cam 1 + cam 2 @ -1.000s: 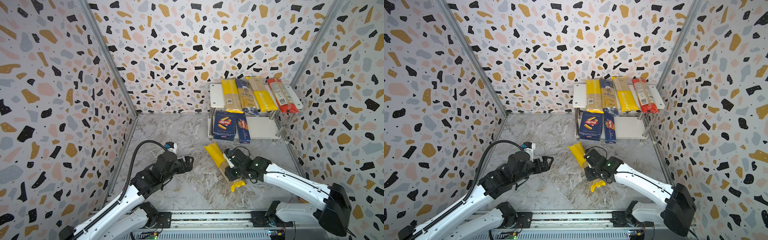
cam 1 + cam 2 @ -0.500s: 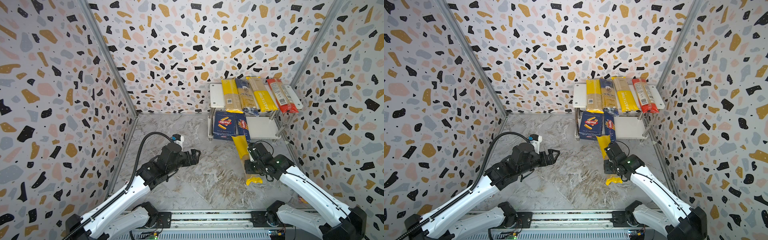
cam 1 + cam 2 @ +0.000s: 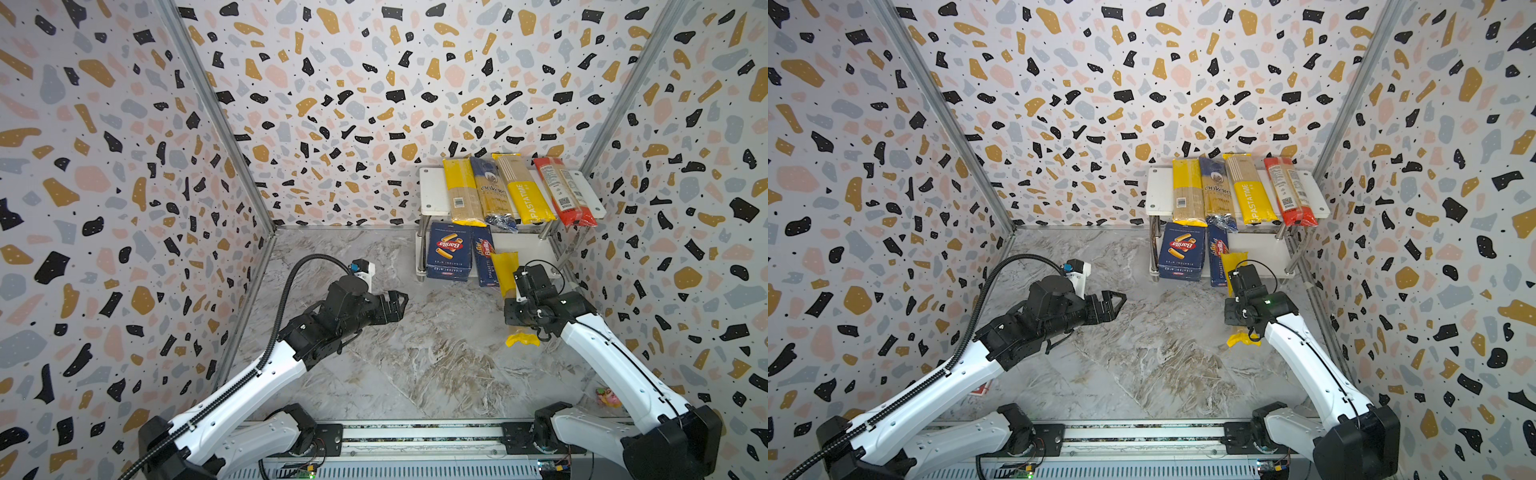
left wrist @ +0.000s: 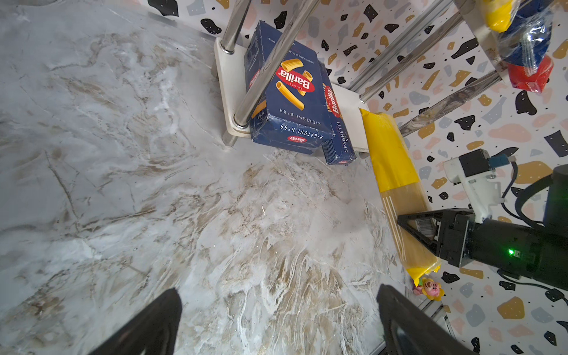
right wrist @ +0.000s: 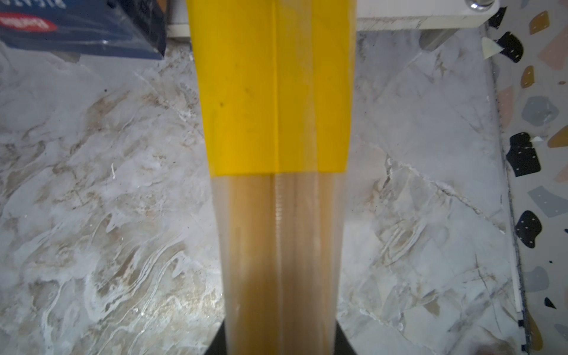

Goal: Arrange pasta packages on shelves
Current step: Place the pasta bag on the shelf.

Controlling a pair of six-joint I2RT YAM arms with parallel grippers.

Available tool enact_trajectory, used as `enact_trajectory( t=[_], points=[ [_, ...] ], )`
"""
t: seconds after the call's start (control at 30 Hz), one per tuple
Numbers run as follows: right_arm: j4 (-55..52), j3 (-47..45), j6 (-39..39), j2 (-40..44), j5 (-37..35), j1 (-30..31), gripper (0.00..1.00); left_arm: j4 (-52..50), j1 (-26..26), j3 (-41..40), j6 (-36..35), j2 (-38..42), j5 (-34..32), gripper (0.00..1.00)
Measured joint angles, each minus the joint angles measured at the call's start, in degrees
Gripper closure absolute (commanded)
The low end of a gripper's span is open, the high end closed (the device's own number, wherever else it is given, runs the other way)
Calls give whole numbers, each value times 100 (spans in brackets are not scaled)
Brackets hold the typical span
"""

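Right of centre, before the rack: one yellow spaghetti bag, pinched across its clear middle by the right gripper.
Item hangs clear of the marble floor. Its yellow end is over the front edge of the lower board, just beside the slim blue box; whether it touches the board I cannot tell. Wide blue box lies at that board's left end, just beside the slim one. Upper board, upper right of frame, carries four packs side by side: plain yellow bag, dark blue bag, lettered yellow bag, red bag. Left gripper, centre frame: fingers spread wide, holding nothing, well apart from the rack.
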State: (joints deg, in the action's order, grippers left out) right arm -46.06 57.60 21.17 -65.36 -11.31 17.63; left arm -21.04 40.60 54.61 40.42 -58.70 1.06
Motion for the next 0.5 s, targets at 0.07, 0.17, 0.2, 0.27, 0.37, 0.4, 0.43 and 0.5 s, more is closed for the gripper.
enact_trajectory(
  t=[0.07,0.17,0.2,0.27,0.37,0.4,0.43,0.5],
  points=[
    [122,0,-111,-74,39,-234,77,2,0,22,-44,-57,-2,1],
    [374,0,-212,-267,98,-509,77,11,0,76,-96,-203,0,1],
    [457,0,-225,-337,103,-564,77,15,0,94,-116,-254,0,0],
    [721,0,-249,-501,107,-654,77,9,0,146,-181,-380,2,1],
    [1126,0,-269,-695,157,-769,76,13,-2,181,-254,-487,2,0],
    [1285,0,-267,-767,203,-813,76,11,-4,181,-282,-501,2,1],
    [1449,0,-271,-852,262,-879,76,11,-7,186,-315,-516,2,1],
    [1720,9,-273,-1047,367,-1036,75,-4,-24,243,-367,-570,4,1]
  ],
)
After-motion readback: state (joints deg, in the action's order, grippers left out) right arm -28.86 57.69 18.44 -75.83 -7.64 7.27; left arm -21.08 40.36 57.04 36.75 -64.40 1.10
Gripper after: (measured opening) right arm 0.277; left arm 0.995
